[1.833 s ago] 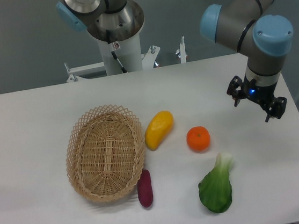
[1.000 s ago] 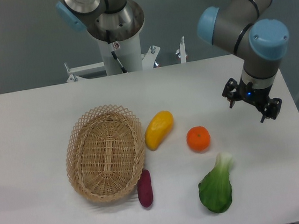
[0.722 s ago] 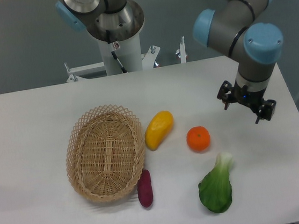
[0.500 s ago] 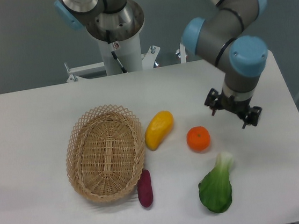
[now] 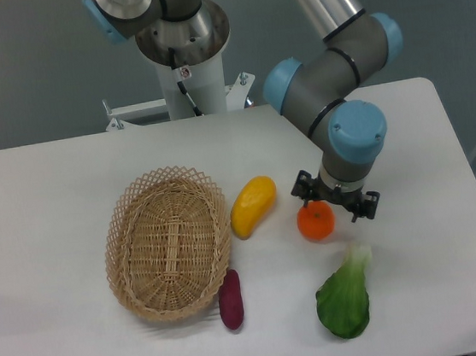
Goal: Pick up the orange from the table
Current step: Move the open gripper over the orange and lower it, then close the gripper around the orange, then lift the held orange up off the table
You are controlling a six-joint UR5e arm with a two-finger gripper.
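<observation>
Gripper [image 5: 337, 202] hovers with fingers spread, just above and right of the orange [image 5: 315, 221], which sits on the table [image 5: 50, 191] between the mango [image 5: 252, 205] and the bok choy [image 5: 345, 296].

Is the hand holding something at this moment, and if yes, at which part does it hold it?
Nothing is held. The hand is open, above and just behind the orange, which lies on the table.

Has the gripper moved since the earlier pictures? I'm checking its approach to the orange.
Yes. The gripper has swung left across the table, now directly above the orange, which has stayed put.
</observation>
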